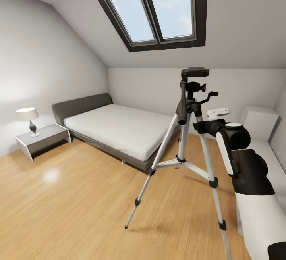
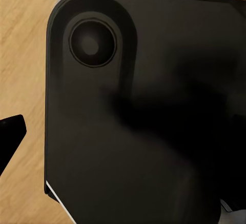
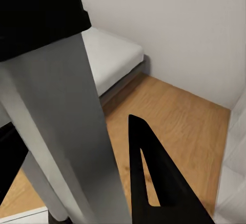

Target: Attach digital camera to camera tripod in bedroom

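The camera tripod (image 1: 183,137) stands on the light wood floor in the middle of the bedroom, with silver legs, black joints and a black head (image 1: 194,72) carrying a pan handle. My right gripper (image 1: 201,126) reaches in from the right and sits around the tripod's upper leg, just under the head. In the right wrist view a silver leg (image 3: 66,131) stands between the gripper's (image 3: 77,131) dark fingers (image 3: 154,183), which are open. The digital camera is out of view. Of my left gripper, a single black fingertip (image 2: 10,131) shows over the floor, next to a large black rounded panel (image 2: 138,121).
A grey bed (image 1: 119,127) stands behind the tripod against the back wall. At the left is a nightstand (image 1: 43,137) with a lamp (image 1: 28,117). A white bench (image 1: 260,123) runs along the right wall. Open floor lies front left.
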`<state>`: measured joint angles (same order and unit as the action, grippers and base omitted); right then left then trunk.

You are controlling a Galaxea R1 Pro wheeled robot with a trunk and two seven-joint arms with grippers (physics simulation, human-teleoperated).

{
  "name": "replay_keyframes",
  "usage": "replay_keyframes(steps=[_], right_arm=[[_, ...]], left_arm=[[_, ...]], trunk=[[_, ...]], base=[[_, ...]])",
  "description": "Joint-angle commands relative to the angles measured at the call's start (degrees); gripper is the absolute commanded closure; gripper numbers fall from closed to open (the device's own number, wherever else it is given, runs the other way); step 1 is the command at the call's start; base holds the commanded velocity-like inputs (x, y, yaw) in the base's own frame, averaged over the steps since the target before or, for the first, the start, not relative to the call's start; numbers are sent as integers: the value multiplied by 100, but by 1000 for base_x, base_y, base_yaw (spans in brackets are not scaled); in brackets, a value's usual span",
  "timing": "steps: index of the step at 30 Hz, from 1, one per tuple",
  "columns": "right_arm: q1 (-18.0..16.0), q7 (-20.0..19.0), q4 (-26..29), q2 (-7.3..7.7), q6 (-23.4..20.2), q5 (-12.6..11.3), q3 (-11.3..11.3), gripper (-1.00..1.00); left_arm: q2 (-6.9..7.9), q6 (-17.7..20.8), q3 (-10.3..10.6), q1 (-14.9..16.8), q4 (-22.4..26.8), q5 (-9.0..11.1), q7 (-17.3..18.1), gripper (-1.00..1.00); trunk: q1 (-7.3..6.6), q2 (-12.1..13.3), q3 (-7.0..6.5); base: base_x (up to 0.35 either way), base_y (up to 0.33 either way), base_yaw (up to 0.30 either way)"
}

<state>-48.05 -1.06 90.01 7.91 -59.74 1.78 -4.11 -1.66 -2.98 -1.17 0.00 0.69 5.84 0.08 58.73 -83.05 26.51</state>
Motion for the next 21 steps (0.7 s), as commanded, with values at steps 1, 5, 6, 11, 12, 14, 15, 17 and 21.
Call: replay_keyframes(steps=[1,5,6,11,12,14,15,17,21], right_arm=[[-8,-70,8,7,-26,-52,-8,100],[-5,-583,-7,187,-26,-67,389,100],[-5,-617,-7,220,-26,-68,408,100],[-3,-1071,-9,424,-26,-64,465,100],[-3,-1161,-10,445,-26,-57,468,100],[-2,-1242,-10,465,-26,-31,470,100],[-2,-1295,-10,482,-26,5,470,100],[-2,-1308,-10,493,-26,24,466,100],[-2,-1310,-10,648,-26,39,443,100]], left_arm=[[-1,-11,-6,0,4,57,1,-100],[-1,-13,-8,0,7,57,1,-100],[-1,-12,-8,0,6,57,1,-100],[-1,-16,-9,0,10,57,1,-100],[-1,-15,-8,0,10,57,1,-100],[-1,-15,-7,0,8,57,1,-100],[-1,-17,-8,0,8,57,1,-100],[-1,-18,-10,0,9,57,1,-100],[-1,-17,-8,0,9,57,1,-100]], trunk=[[0,-3,5],[0,-3,5],[0,-3,5],[0,-3,5],[0,-3,5],[0,-3,5],[0,-3,5],[0,-3,5],[0,-3,5]], base=[[0,0,0],[0,0,0],[0,0,0],[0,0,0],[0,0,0],[0,0,0],[0,0,0],[0,0,0],[0,0,0]])
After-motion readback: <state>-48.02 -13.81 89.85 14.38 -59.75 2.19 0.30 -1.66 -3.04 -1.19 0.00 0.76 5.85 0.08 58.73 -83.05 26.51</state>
